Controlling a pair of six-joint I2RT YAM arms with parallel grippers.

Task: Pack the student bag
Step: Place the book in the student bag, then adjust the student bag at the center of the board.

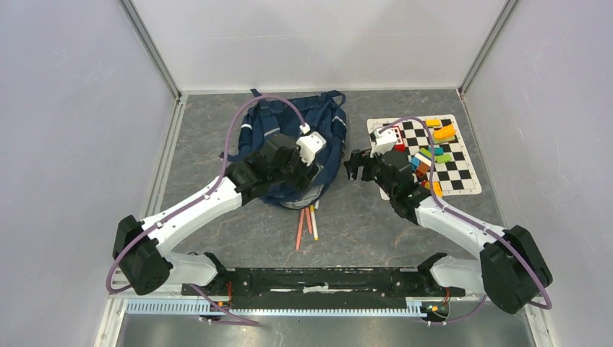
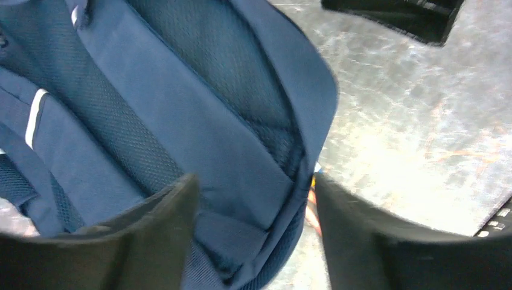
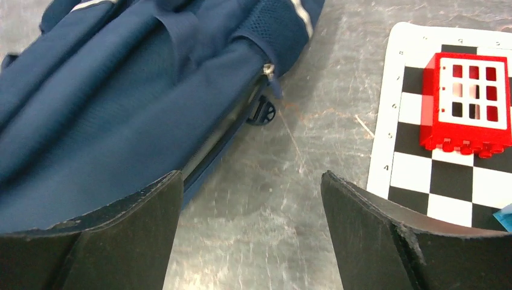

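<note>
Bag (image 1: 329, 141) lying mid-table (image 1: 376, 231) toward back, 1 only, navy w/ grey strips. L gripper (image 2: 253, 199) wide open, fingers either side of bag's edge, gripping nothing. R gripper (image 3: 250, 181) wide open too, empty, over table between bag and checkered mat (image 1: 463, 173). Approx 3 pencils (image 1: 306, 225) at bag's near edge. 1 red block (image 3: 468, 103) on mat; mat's edge print too small to read.

Pencils (image 1: 307, 225) lie on the table (image 1: 209, 130) just beside the student bag (image 1: 334, 144).
</note>
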